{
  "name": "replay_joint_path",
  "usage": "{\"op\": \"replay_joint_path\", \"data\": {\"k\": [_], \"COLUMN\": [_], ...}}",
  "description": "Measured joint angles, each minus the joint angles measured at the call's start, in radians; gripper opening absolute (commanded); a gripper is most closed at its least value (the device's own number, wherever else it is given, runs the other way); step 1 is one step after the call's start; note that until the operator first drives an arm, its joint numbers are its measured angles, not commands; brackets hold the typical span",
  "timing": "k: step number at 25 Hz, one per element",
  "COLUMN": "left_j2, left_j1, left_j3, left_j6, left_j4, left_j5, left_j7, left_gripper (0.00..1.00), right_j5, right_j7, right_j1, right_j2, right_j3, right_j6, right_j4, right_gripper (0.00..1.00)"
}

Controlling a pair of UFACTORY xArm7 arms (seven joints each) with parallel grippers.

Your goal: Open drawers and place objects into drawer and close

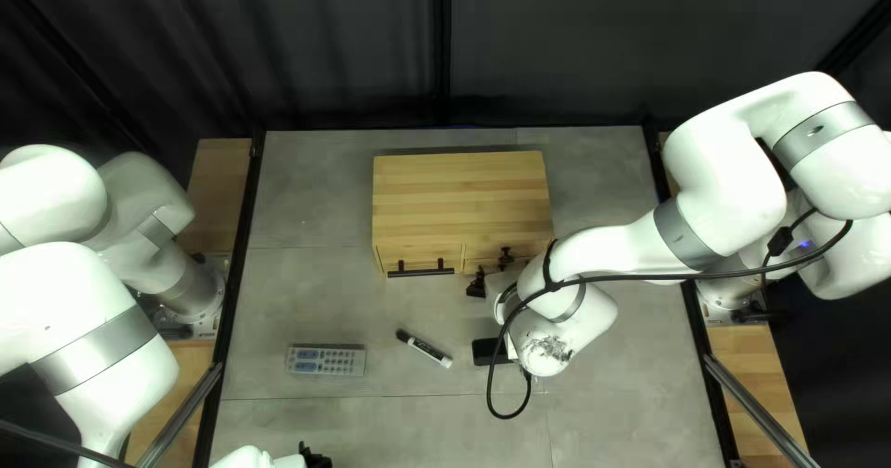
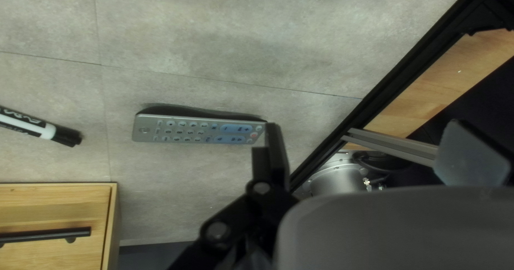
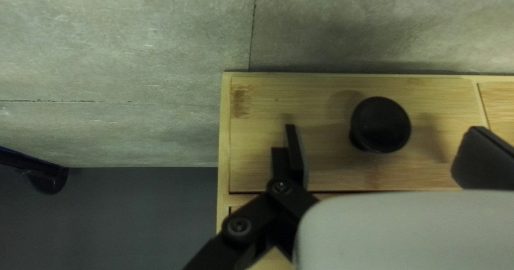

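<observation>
One silver-grey plastic remote point(image 1: 325, 361), one black-and-white marker point(image 1: 427, 348) on the grey desk point(image 1: 306, 292), one pale wooden drawer box point(image 1: 461, 190) beyond! Left gripper point(image 1: 316, 458), cut off: jaws apart. Right gripper point(image 1: 477, 284), partly hidden: jaws open around one round black knob point(image 3: 380, 124).

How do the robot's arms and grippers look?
The left arm and right arm are white and rounded, with grey bands. A black cable, tied with a strap, runs along the right arm. Dark scuffs mark this arm's white end. The left gripper and right gripper have dark fingers on black links.
</observation>
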Motion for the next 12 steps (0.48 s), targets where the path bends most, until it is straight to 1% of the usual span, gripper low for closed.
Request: {"op": "replay_joint_path", "data": {"k": [12], "left_j2": [0.0], "left_j1": [0.0], "left_j3": [0.0], "left_j6": [0.0], "left_j4": [0.0], "left_j5": [0.0], "left_j7": [0.0], "left_gripper": [1.0], "right_j5": [-0.001], "right_j7": [-0.009], "right_j1": [-0.004], "right_j2": [-0.008], "right_j3": [-0.003], "right_j6": [0.002], "right_j4": [-0.001], "right_gripper": [1.0]}}
